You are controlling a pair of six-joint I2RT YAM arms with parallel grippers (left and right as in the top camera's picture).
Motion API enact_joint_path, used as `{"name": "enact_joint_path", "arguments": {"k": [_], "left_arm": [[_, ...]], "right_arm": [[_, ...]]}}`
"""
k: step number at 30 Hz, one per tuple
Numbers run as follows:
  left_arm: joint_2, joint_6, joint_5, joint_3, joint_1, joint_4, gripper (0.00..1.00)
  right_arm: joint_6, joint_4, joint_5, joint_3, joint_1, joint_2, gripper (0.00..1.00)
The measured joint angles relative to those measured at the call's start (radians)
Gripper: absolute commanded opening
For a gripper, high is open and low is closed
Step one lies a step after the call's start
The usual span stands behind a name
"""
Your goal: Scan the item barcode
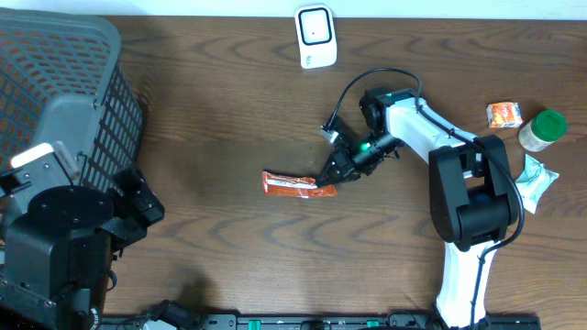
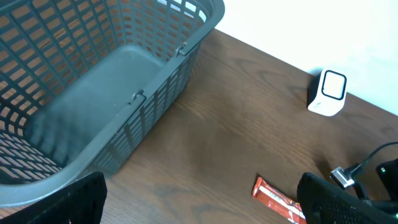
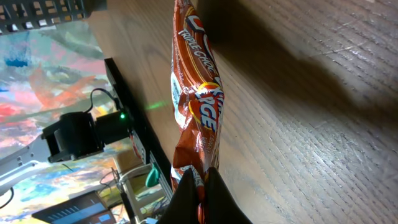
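right gripper (image 1: 328, 176): clamping down on one end of the snack bar (image 1: 295, 184)
snack bar: held just above mid-table, well apart from the scanner (image 1: 315, 37)
left gripper (image 2: 202, 208): hanging wide open near the basket (image 2: 155, 78), holding nothing

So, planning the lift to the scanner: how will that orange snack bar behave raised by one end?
Probably sags: the snack bar is a long crinkled pack pinched only at its end by the right end effector. Likely light, being slim. Its glossy surface may slip or twist.
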Motion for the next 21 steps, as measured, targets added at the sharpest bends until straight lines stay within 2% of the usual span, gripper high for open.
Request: {"name": "enact_joint_path", "arguments": {"k": [12, 21], "left_arm": [[0.0, 0.0, 0.0, 0.0, 0.0, 0.0, 0.98], [0.0, 0.0, 0.0, 0.0, 0.0, 0.0, 0.98]], "right_arm": [[0.0, -0.015, -0.013, 0.0, 0.0, 0.0, 0.01], [-0.061, -0.207, -0.063, 0.062, 0.0, 0.0, 0.01]]}}
